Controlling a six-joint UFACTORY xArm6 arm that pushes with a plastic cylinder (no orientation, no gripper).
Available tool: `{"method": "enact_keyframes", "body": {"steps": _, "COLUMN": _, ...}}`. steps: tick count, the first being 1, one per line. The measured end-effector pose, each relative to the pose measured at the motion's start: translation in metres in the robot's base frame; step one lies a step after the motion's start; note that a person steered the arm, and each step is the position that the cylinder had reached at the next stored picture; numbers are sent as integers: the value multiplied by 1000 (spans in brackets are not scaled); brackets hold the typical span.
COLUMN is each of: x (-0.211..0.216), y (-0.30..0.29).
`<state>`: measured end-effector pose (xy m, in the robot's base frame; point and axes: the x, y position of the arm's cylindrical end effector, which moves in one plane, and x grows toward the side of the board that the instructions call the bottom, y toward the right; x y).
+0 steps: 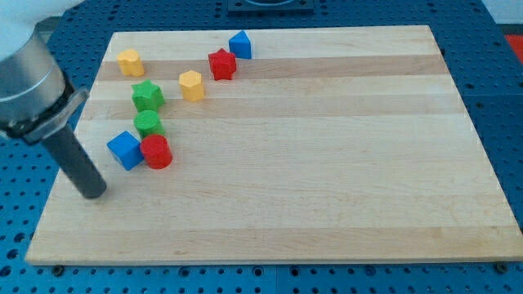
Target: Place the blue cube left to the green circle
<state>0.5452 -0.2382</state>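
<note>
The blue cube [124, 149] lies on the wooden board at the view's left. It sits just below and left of the green circle [149, 124] and touches the red cylinder [155, 152] on its right. My tip [92, 193] rests on the board below and left of the blue cube, a short gap away from it. The rod rises from the tip toward the view's upper left.
A green star-like block [148, 95] sits above the green circle. A yellow block [130, 62] lies near the top left, a yellow hexagon [191, 85] beside a red star block [221, 64], and a second blue block [240, 45] at the top. The board's left edge [61, 175] is close to my tip.
</note>
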Motion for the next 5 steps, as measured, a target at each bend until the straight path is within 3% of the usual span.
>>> {"method": "enact_keyframes", "body": {"steps": 1, "x": 11, "y": 31}}
{"method": "enact_keyframes", "body": {"steps": 2, "x": -9, "y": 57}}
{"method": "enact_keyframes", "body": {"steps": 5, "x": -86, "y": 11}}
